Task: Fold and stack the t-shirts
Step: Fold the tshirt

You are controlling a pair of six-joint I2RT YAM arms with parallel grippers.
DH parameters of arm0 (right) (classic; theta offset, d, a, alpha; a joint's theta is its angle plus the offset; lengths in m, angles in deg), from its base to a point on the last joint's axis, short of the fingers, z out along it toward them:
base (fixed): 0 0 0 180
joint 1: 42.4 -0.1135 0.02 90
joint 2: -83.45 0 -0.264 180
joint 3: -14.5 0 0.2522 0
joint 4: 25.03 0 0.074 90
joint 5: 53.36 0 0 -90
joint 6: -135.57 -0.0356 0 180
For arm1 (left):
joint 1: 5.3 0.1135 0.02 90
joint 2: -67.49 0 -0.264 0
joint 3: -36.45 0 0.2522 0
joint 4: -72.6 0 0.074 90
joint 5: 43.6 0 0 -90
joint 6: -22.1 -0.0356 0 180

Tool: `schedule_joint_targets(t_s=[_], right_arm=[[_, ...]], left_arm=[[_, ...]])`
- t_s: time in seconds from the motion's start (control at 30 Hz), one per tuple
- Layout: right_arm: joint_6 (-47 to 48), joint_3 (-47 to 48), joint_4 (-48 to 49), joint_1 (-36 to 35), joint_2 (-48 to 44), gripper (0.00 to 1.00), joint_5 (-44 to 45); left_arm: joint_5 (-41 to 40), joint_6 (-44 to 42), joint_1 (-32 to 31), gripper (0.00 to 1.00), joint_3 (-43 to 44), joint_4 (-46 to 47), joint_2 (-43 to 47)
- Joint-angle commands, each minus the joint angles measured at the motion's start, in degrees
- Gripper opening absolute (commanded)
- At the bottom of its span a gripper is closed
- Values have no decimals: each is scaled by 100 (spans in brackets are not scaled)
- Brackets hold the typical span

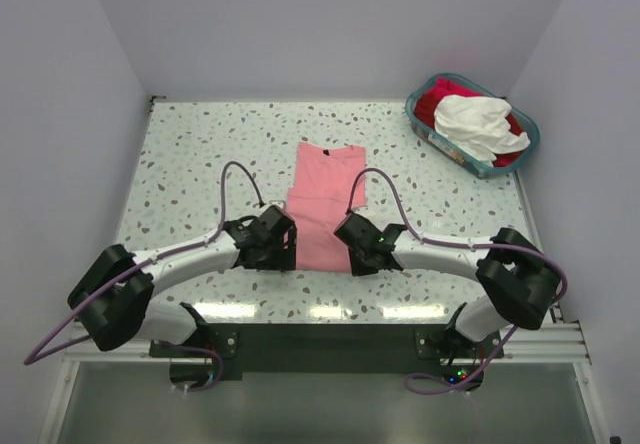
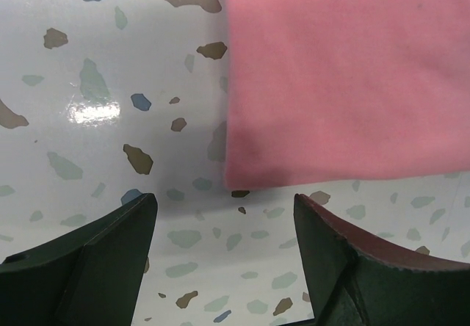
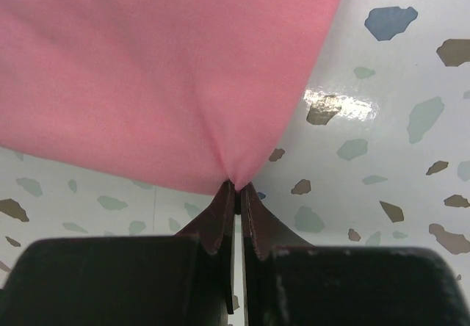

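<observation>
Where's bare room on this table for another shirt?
Widest bare patch: left of the pink shirt, up to the wall. A narrower strip lies between it and the basket. Crowded near edge: left tool and right tool at the shirt's hem.

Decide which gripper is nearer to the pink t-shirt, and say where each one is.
Right. The right gripper is shut on the near right corner of the pink t-shirt; the left gripper hangs open just short of its near left corner, not touching.

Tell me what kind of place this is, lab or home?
Probably a lab test cell: left arm and right arm bolted to a speckled table, plain pale walls boxing it in, laundry basket as a prop.
</observation>
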Motion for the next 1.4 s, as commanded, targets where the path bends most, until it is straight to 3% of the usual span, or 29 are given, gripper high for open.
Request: schedule_joint_targets(t_s=[0.0,0.17,0.33,0.53,0.87,1.13,1.23,1.33,1.37], right_arm=[[42,-371,-160,-16,335,0,-16],[87,-432,-72,-16,335,0,-95],[130,-476,-19,-16,318,0,-148],[192,-538,7,-25,282,0,-148],[297,-511,-1,-16,283,0,-183],[324,-555,-28,-25,168,0,-148],[341,-546,-19,-16,159,0,-165],[411,-520,-63,-25,124,0,-200],[447,-485,-89,-16,81,0,-235]], left_arm=[[129,-132,-69,80,156,209,-169],[130,-167,-86,75,226,297,-397],[-19,-158,-104,59,411,219,-495],[-186,-123,-95,57,473,218,-354],[-204,-158,-183,45,420,289,-1030],[-151,44,-376,45,288,148,-1303],[-134,105,-394,37,235,122,-1312],[-134,149,-411,18,218,69,-1321],[-125,158,-446,7,226,34,-1303]])
